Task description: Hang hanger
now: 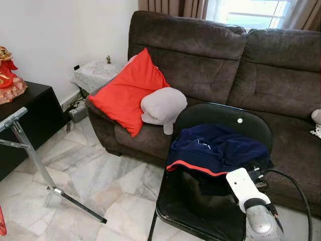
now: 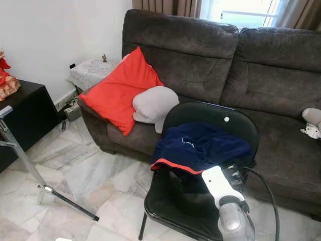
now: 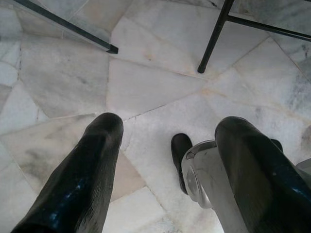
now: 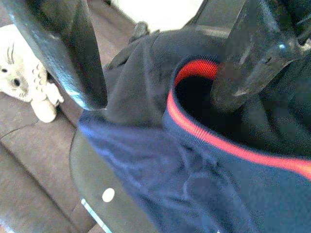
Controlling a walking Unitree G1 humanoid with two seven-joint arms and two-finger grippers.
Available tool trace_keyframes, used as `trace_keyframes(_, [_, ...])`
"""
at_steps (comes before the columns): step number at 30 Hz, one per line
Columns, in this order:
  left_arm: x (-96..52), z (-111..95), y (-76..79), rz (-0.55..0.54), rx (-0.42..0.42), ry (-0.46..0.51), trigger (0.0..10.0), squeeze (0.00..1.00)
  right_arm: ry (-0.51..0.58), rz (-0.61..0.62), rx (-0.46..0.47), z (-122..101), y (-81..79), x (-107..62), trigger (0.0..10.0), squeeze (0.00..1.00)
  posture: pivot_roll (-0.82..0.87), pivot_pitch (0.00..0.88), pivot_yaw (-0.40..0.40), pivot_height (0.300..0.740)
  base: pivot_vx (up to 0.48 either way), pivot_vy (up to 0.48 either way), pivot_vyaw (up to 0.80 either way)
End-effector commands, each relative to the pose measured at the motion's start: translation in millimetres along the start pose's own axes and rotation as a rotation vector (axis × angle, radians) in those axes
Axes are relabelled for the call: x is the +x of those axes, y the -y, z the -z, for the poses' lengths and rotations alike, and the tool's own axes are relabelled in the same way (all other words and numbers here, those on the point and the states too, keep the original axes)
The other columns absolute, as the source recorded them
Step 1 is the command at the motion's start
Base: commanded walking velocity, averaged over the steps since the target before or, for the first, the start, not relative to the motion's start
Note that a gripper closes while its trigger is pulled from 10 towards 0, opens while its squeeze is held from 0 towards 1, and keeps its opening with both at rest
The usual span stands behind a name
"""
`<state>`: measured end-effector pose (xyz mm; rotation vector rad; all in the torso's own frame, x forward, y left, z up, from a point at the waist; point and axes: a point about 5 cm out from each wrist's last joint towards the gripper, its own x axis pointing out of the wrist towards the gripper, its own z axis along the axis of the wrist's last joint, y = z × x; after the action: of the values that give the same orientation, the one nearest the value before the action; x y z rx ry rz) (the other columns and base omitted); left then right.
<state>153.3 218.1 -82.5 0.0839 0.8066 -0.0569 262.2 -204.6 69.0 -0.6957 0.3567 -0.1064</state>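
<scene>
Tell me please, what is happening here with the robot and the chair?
The robot stands before a black chair that holds a navy garment with red trim. Its right gripper is open, one finger inside the garment's red-edged opening and the other outside it. The left gripper is open too, pointing down at the marble floor. No hanger can be made out.

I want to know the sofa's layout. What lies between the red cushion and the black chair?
A grey pillow lies on the sofa between the red cushion and the black chair, as the left eye view shows.
</scene>
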Motion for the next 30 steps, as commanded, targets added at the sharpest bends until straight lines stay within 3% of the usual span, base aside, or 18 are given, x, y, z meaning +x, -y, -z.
trace_keyframes(1, [-0.4,1,-0.6,0.004,0.017,-0.012,10.0,0.00,-0.029,-0.019,0.005,5,-4.5,-1.6,10.0,0.00,0.03,0.018,0.016,0.740,0.000,0.000,0.00])
trace_keyframes(4, [-0.1,1,-0.6,0.004,0.017,-0.012,10.0,0.00,-0.008,-0.040,0.010,3,-9.4,-2.3,10.0,0.00,0.04,0.013,0.013,0.740,0.000,0.000,0.00])
trace_keyframes(13, [-0.1,1,-0.9,-0.001,0.012,-0.013,10.0,0.00,0.083,-0.008,0.024,-18,-3.6,6.0,10.0,0.00,0.04,0.002,0.008,0.740,0.000,0.000,0.00])
trace_keyframes(24, [-1.4,4,-1.1,-0.002,0.010,-0.018,10.0,0.00,-0.018,-0.106,-0.011,-10,-17.2,17.5,10.0,0.00,0.05,0.000,0.008,0.740,0.000,0.000,0.00])
trace_keyframes(30, [-1.3,3,-0.3,-0.001,0.009,-0.014,10.0,0.00,0.000,-0.076,0.025,-18,-12.0,25.5,10.0,0.00,0.05,0.000,0.010,0.740,0.000,0.000,0.00])
